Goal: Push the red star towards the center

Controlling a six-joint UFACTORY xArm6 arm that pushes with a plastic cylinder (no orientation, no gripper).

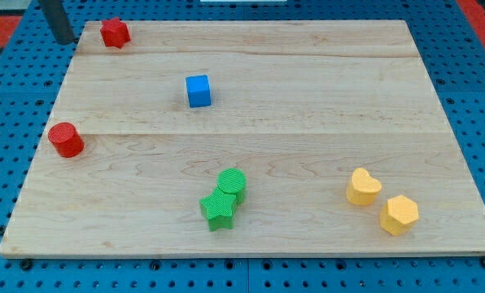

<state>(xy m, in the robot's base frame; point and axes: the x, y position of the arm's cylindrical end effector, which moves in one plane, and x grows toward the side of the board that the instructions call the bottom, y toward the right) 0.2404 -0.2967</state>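
Low over blue base, just off wood board (308, 98), my tip (64, 41) at view's top-left corner, touching nothing, no jaws on rod. Red star (114, 32) just to its right, near but apart. Blue cube (198, 90) further right/below; red cylinder (65, 140) below tip.

From my remote seat I see a pale wooden board (308, 122) made of long planks with faint seams running from nine to three o'clock. Beneath it lies a blue perforated base (6, 268), dotted with regular holes. Red perforated patches show at eleven o'clock (6, 20) and one o'clock (482, 16). Light is even and soft.
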